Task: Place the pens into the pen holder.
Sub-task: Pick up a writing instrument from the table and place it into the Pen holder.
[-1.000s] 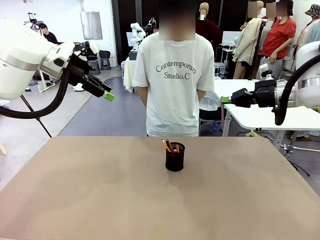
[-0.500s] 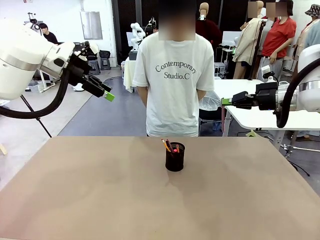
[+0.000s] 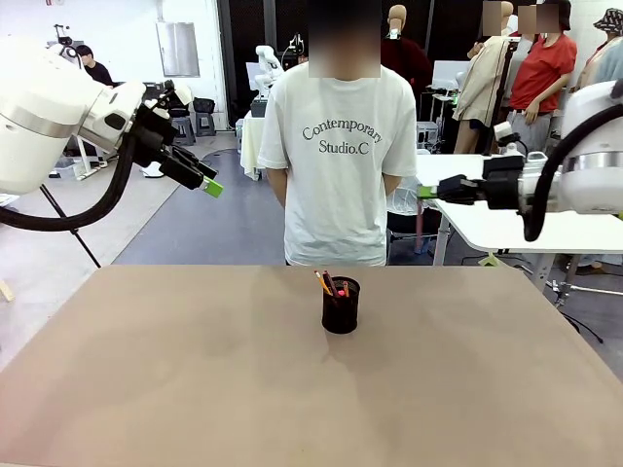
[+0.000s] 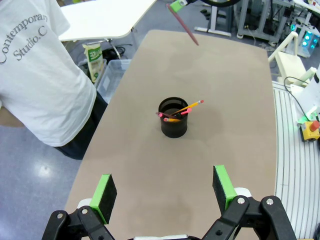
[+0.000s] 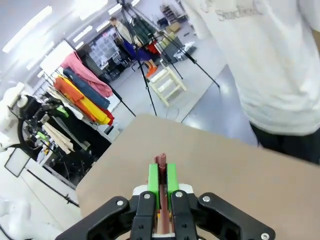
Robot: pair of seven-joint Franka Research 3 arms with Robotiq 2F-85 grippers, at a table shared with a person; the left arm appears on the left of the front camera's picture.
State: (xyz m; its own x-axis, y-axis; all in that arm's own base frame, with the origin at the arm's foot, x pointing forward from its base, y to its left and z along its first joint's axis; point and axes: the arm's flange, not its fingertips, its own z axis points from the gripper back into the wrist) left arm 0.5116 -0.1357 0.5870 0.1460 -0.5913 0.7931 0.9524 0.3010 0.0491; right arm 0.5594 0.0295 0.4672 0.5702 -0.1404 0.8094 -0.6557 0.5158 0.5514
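Last pen held high to the right of the mesh pen holder

Right gripper clamps the maroon pen, light, stiff, slippery; grip near its top. Left gripper hangs apart, empty. Pencil and pink-ended pen sit inside the holder.

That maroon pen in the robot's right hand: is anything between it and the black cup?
Nothing visible. The maroon pen hangs from the right hand, up to the right of the pen holder, over bare table.
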